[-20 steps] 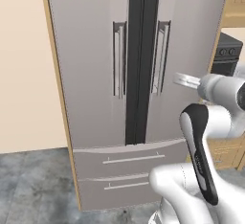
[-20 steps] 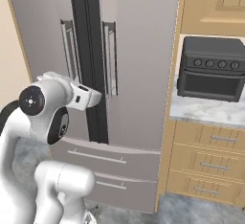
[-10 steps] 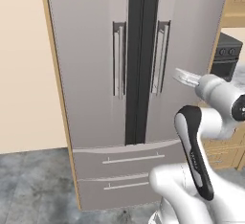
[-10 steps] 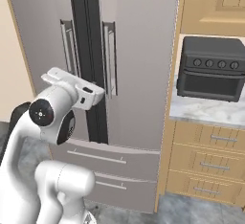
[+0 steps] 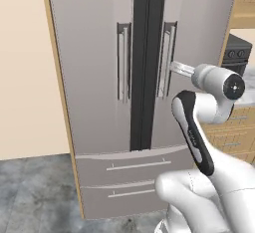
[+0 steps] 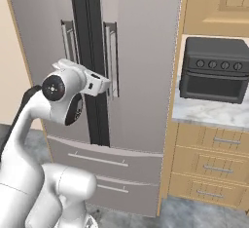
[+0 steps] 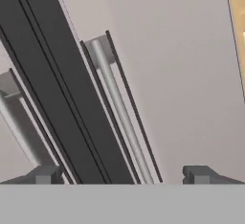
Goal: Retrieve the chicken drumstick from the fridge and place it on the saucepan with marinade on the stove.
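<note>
Gripper (image 7: 122, 174) moved nearer fridge (image 5: 99, 53); tips cropped.

Both doors of the fridge (image 5: 99, 77) are closed, so its flat grey front blocks any way inside. The hand (image 7: 122, 176) hangs in open air just short of the right door, fingers spread wide, and the right door's bar handle (image 7: 119, 113) runs up through the gap between them with room on either side. The black centre strip (image 7: 57, 98) lies just beside that handle. To the right, a dark countertop oven (image 6: 216, 68) stands on a marble counter.
</note>
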